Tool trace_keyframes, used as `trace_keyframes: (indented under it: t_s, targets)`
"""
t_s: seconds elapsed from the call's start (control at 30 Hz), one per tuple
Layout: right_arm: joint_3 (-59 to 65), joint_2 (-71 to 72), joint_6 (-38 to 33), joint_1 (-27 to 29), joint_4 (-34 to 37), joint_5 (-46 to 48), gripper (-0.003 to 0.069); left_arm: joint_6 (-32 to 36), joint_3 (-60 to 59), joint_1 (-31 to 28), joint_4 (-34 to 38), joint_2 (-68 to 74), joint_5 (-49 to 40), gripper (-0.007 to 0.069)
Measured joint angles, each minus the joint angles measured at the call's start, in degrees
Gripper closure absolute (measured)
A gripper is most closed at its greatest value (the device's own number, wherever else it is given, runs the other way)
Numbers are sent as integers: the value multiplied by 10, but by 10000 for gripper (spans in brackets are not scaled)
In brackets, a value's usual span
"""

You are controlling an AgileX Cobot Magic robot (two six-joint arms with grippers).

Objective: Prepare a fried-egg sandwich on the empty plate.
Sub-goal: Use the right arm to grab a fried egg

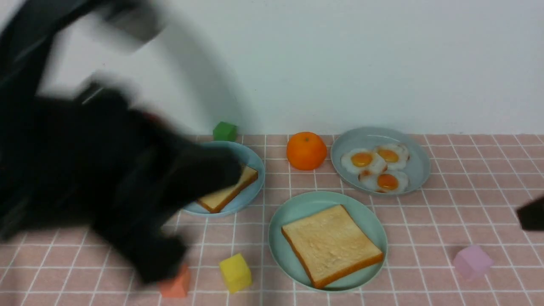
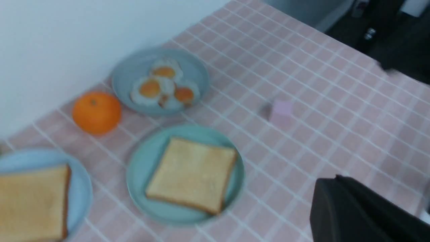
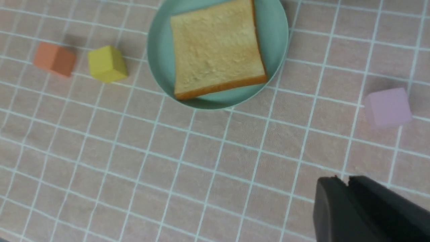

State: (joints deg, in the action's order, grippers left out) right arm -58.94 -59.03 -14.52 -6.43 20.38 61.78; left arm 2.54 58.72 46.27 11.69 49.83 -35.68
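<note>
Toast (image 1: 331,244) on mint plate (image 1: 293,212), slice (image 1: 229,191) on blue plate (image 1: 253,162), eggs (image 1: 376,168) on grey plate (image 1: 361,136)

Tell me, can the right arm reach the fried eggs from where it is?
Probably yes. The right hand is far to the right, and only bare pink cloth lies between it and the fried eggs on their grey-blue plate. The pink cube sits off to the side.
</note>
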Motion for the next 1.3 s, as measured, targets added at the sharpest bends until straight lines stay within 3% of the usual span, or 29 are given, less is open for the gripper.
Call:
trace_keyframes:
  t_s: [0.17, 0.3, 0.4, 0.57, 0.73, 0.83, 1.07, 1.3]
  targets:
    - [-83, -124, -2, -60, -37, -54, 559, -11, -179, 0, 12, -226, 50, 613]
    - [-140, -221, 5, -89, -83, -62, 552, -44, -237, 0, 3, -310, 69, 613]
    - [-172, -261, 15, -93, -113, -64, 548, -55, -247, 0, -5, -328, 65, 613]
    - [-228, -337, 90, -90, -150, -80, 515, -62, -252, 0, -9, -333, 52, 613]
    - [-268, -417, 204, -69, -143, -94, 422, -62, -252, 0, -9, -333, 62, 613]
    - [-301, -489, 266, -42, -119, -105, 315, -63, -252, 0, -7, -333, 65, 613]
    - [-369, -595, 279, -7, -5, -144, 216, -64, -252, 0, -4, -333, 65, 613]
    - [-401, -655, 279, 1, 40, -155, 209, -64, -252, 0, -3, -333, 62, 613]
